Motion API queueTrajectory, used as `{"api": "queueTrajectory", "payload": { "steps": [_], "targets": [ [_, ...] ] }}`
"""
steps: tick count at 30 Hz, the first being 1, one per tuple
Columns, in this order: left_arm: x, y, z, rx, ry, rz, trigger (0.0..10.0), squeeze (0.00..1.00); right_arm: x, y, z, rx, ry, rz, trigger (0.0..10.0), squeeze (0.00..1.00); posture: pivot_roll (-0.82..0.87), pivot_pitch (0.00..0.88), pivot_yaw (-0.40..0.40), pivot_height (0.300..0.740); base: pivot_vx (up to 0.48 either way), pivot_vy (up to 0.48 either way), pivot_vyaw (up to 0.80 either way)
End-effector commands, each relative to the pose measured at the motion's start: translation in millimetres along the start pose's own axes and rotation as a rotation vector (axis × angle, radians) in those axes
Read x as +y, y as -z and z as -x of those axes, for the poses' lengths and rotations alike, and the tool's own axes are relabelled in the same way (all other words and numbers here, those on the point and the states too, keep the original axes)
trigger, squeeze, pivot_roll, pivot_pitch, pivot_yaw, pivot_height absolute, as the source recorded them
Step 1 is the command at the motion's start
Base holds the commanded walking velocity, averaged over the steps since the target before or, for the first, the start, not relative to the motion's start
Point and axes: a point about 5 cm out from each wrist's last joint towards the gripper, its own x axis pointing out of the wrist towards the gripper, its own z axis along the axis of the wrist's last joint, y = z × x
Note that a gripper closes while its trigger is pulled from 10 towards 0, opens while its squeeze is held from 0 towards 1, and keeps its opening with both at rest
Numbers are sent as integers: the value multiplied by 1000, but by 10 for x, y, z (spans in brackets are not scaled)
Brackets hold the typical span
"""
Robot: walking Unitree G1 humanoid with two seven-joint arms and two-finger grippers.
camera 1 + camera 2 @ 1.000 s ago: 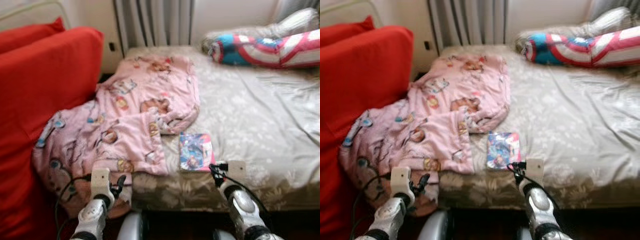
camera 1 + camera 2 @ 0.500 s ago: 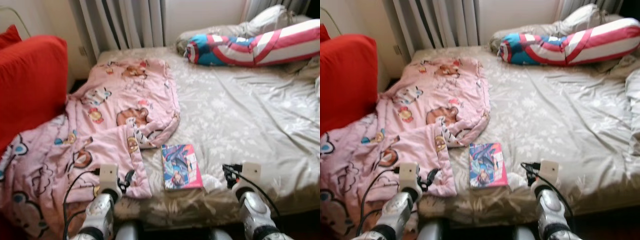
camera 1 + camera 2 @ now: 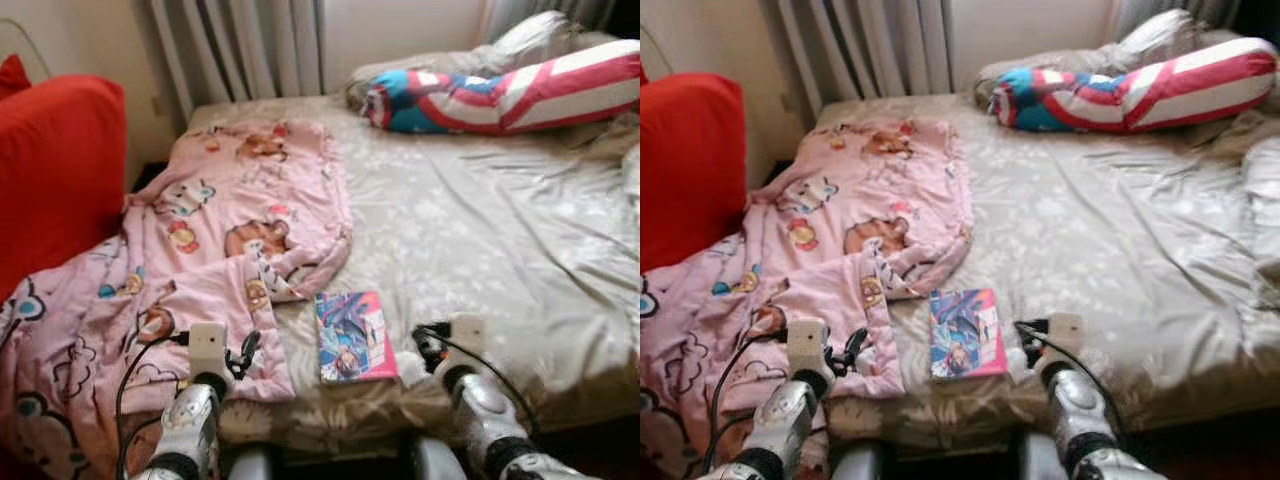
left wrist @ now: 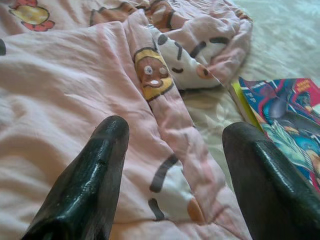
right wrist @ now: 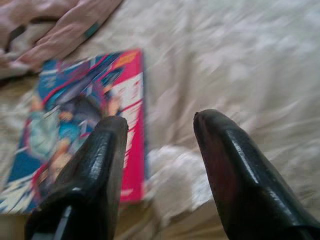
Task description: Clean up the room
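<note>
Nearest to me, my left end effector (image 4: pixel 170 165) hangs over the near edge of the pink cartoon-print blanket (image 3: pixel 220 240). Its two black fingers (image 4: pixel 90 175) are spread apart and hold nothing. My right end effector (image 5: pixel 157 150) is low over the near edge of the bed, just right of the thin book with a bright pink and blue cover (image 3: pixel 352 335). Its fingers are apart too, with nothing in them. The book lies flat on the beige flowery bed sheet (image 3: pixel 480 220), just beside the blanket's edge. The blanket spills off the left side of the bed toward the big red cushion (image 3: pixel 55 170). Far back on the right lies a long red, white and blue striped pillow (image 3: pixel 500 95). Grey curtains (image 3: pixel 240 45) hang behind the bed.
</note>
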Motion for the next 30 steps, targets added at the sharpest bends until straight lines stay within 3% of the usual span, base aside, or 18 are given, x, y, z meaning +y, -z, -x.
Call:
{"api": "queueTrajectory", "payload": {
  "steps": [1, 7, 13, 14, 23, 30],
  "targets": [
    [87, -33, 18, -24, -20, 3, 10000, 0, 23, -85, -35, -10, -16, 11, 10000, 1000, 77, 30, 73, 594, 0, 0, 0],
    [111, -142, 6, -89, -3, -7, 10000, 0, 76, -144, -61, -29, -33, 10, 10000, 1000, 95, 69, 74, 594, 0, 0, 0],
    [-21, -393, -52, -214, 35, 1, 10000, 0, 120, -172, -83, -34, -6, -7, 10000, 1000, 108, 127, 76, 594, 0, 0, 0],
    [-54, -440, -57, -232, 43, 4, 10000, 0, 136, -186, -92, -32, -14, -6, 10000, 0, 109, 138, 77, 594, 0, 0, 0],
    [-181, -477, 110, -274, 68, 33, 10000, 0, 66, -229, -100, -9, 6, 6, 10000, 0, 125, 230, 75, 594, 0, 0, 0],
    [-151, -427, 266, -249, 51, 33, 10000, 0, 12, -223, -89, -3, 26, -15, 10000, 0, 146, 285, 76, 594, 0, 0, 0]
  ]
}}
